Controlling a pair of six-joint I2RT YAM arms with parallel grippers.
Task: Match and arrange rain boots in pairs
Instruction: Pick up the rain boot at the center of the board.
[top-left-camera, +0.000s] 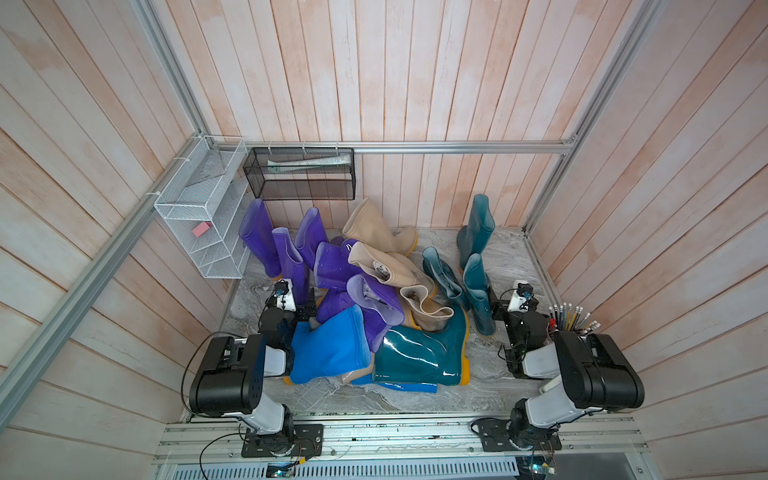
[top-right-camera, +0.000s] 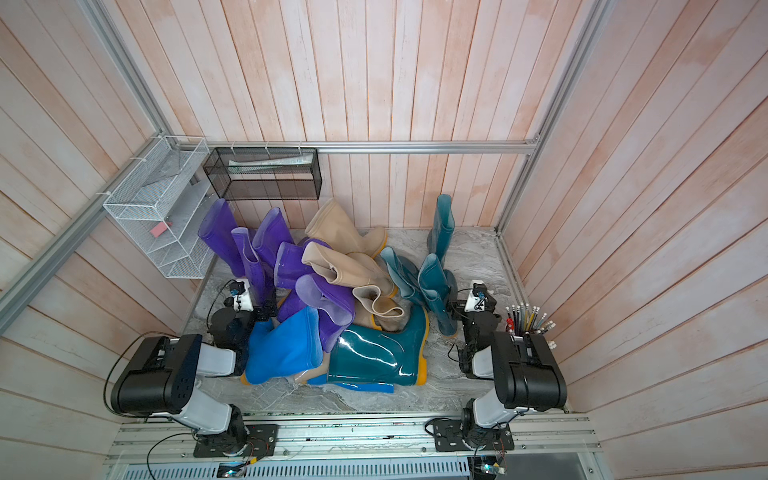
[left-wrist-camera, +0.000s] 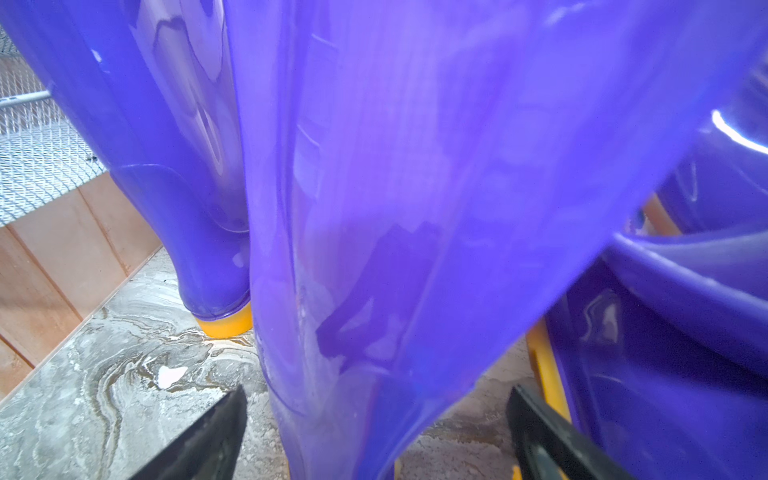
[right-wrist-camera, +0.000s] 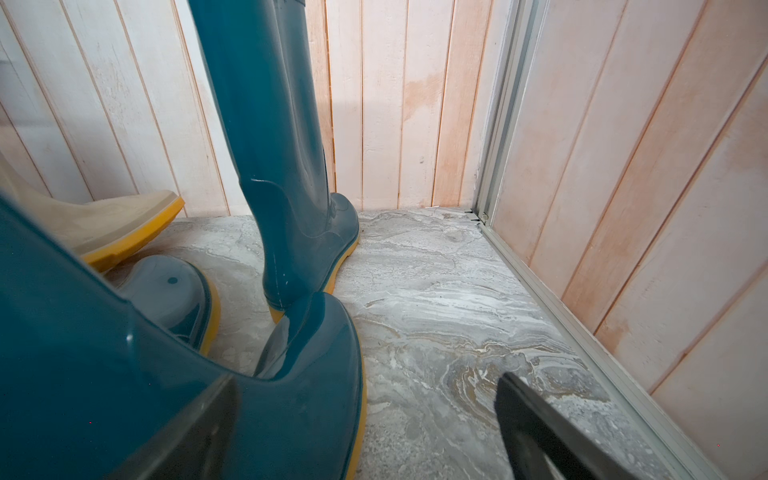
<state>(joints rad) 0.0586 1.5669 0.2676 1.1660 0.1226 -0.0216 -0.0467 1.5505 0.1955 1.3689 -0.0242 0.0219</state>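
Pink-washed planks walled a small booth around a marbled grey table (top-left-camera: 511, 266), as seen in both top views. Sorting looked barely begun. The glossy rubber rain boots (top-left-camera: 374, 291) with yellow-orange soles were heaped across the centre of the frame, and no matched pair was clearly set side by side. Translucent purple boots (top-left-camera: 257, 237) stood upright at centre left, shafts pointing up. Three dark teal boots (top-right-camera: 442, 224) stood at centre right. A fourth teal boot (top-left-camera: 419, 353) lay on its side at lower centre, its long axis across the frame and its sole to the right. A bright blue boot (top-left-camera: 328, 349) lay beside it, mouth toward the upper right and sole toward the lower left. Beige boots (top-left-camera: 374, 226) were tangled in the heap behind. The left jaws sat at the purple group and the right jaws at the teal group.

From the left wrist, the left jaws stood spread wide with an upright purple shaft (left-wrist-camera: 395, 208) between them, not visibly pinched. A second purple boot (left-wrist-camera: 166, 166) stood just behind it, heel on the table.

From the right wrist, the right jaws were open too and held nothing. One side was by the nearest teal foot (right-wrist-camera: 104, 353), though contact was unclear, and the other was over bare table. An upright teal boot (right-wrist-camera: 274, 145) stood by the back wall, its shaft vertical.
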